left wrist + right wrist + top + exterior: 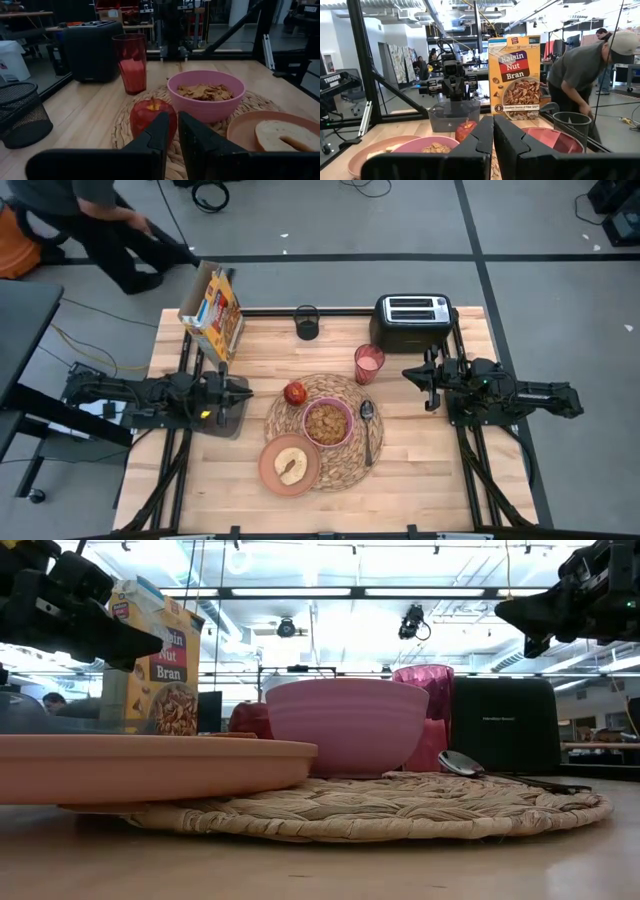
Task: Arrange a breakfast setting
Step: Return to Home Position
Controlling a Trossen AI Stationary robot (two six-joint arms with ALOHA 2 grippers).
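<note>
Judging from the layout, the setting looks finished: bowl (304, 423) mid-placemat (345, 465), spoon (367, 425) right of it, apple (295, 392) far-left, toast (292, 466) on the near-left plate (268, 465), cup (368, 363) on the bench just beyond; left gripper (243, 392) and right gripper (409, 373) hang clear on either side, fingers nearly together, empty.

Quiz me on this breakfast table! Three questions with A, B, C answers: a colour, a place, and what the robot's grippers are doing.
1. The bowl's colour? A blue; B pink; C green.
2. Where is the spoon? A left of the bowl; B inside it; C right of it.
3. The left gripper and right gripper, at the table's sides, are: A shut, empty; B holding the spoon; C holding the bowl.
1 B, pink in every view. 2 C, the high view shows it there, on the placemat. 3 A, wrist views show fingers together, nothing between.
</note>
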